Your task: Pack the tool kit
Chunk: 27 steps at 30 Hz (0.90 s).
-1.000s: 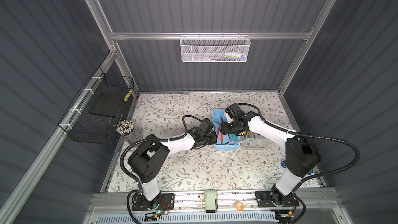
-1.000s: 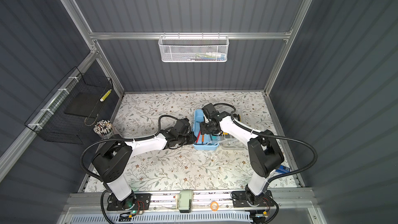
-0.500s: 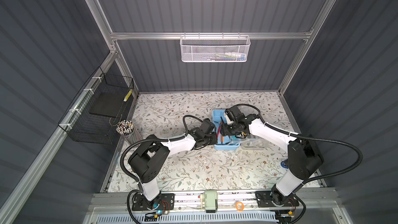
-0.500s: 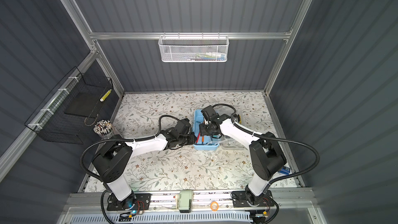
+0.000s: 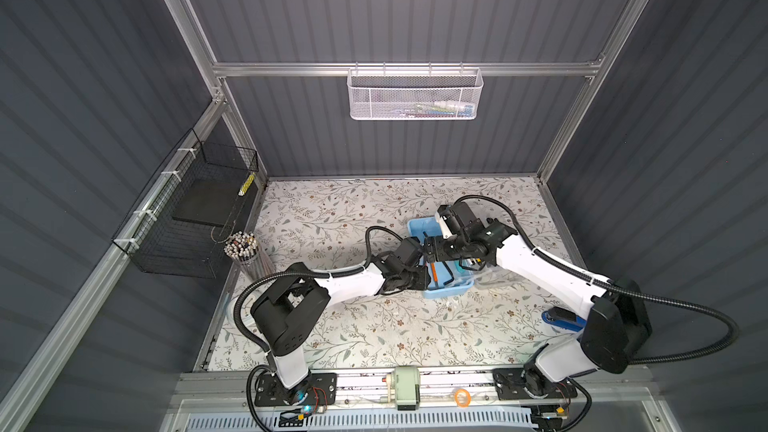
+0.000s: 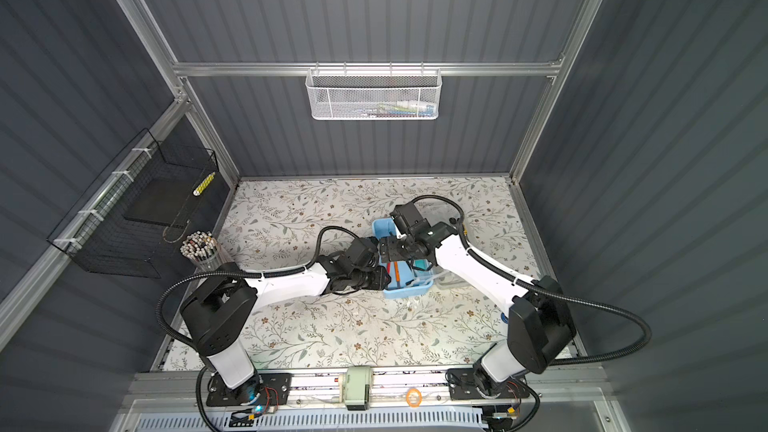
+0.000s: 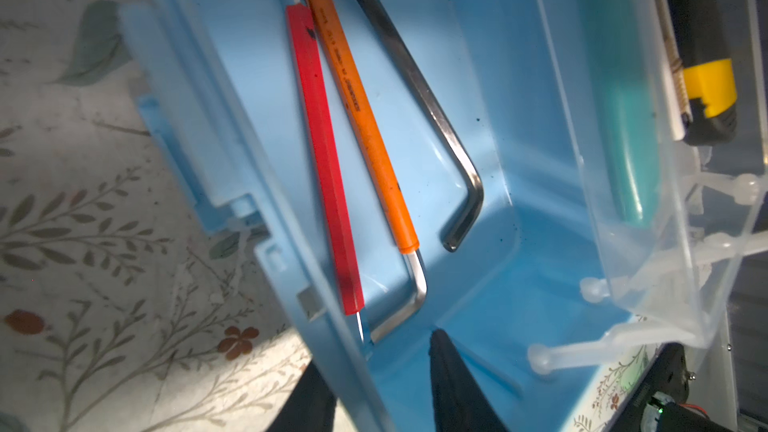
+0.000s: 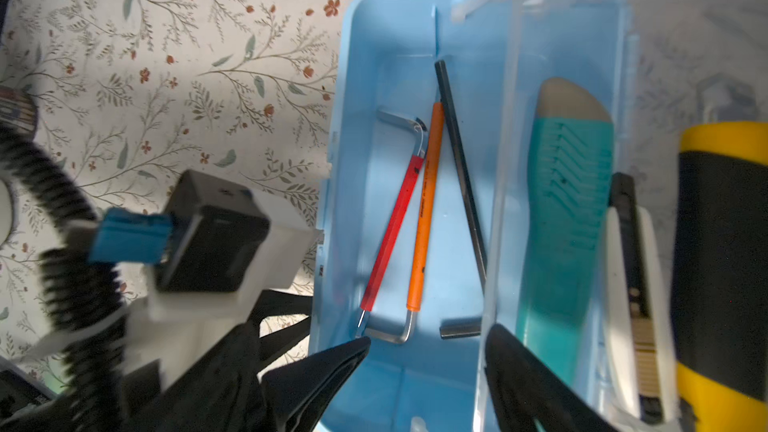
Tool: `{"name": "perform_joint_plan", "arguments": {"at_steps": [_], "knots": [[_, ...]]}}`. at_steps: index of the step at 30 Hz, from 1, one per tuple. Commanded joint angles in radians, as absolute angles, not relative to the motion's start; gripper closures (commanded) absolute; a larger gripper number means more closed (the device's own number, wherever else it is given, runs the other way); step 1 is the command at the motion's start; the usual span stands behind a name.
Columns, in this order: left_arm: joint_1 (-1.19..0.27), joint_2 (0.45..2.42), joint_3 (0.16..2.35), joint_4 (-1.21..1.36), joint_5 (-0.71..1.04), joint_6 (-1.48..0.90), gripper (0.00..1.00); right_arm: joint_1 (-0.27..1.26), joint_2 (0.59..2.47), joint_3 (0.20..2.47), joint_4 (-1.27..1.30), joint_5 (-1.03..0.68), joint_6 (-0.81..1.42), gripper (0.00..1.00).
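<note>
The light-blue tool kit box [image 5: 446, 292] [image 6: 405, 293] stands mid-table. Its clear lid [image 8: 505, 151] is folded open on the right side. Inside lie a red-handled hex key [image 7: 324, 160], an orange-handled one [image 7: 365, 118] and a bare black hex key [image 7: 415, 76]. A teal knife [image 8: 569, 209] and a yellow-black knife [image 8: 723, 243] show through the clear plastic. My left gripper [image 7: 374, 355] [image 5: 424, 274] is open and straddles the box's left wall, one finger outside, one inside, with a gap to the inner finger. My right gripper [image 8: 430, 334] [image 5: 430, 249] hangs wide open over the box interior, empty.
A white mesh basket [image 5: 413, 95] hangs on the back wall. A black wire basket [image 5: 195, 218] hangs on the left wall, with a cup of pencils [image 5: 245, 251] below it. A blue object [image 5: 561, 320] lies by the right arm's base.
Both grippers have opened wider. The left jaws have loosened round the box wall. The right gripper has shifted slightly over the box.
</note>
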<state>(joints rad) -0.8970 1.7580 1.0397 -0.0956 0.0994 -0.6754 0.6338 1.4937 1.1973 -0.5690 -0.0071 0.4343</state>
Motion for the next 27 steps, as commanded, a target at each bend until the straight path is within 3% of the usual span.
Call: {"name": "perform_joint_plan", "arguments": {"at_steps": [1, 7, 14, 21, 27], "knots": [[-0.886, 1.727, 1.078, -0.098, 0.119, -0.637, 0.59, 0.608, 1.446, 1.206, -0.581, 0.044, 0.408, 0.09], [-0.881, 1.712, 1.116, -0.142, 0.076, -0.612, 0.43, 0.479, 1.315, 1.144, -0.579, 0.075, 0.348, 0.02], [-0.882, 1.737, 1.19, -0.179, 0.057, -0.577, 0.29, 0.248, 1.193, 1.033, -0.542, 0.022, 0.257, 0.04], [-0.882, 1.783, 1.29, -0.214, 0.049, -0.549, 0.25, 0.009, 1.164, 0.945, -0.471, -0.148, 0.216, 0.04], [-0.881, 1.841, 1.374, -0.235, 0.053, -0.529, 0.28, -0.119, 1.18, 0.9, -0.408, -0.275, 0.221, 0.03]]}}
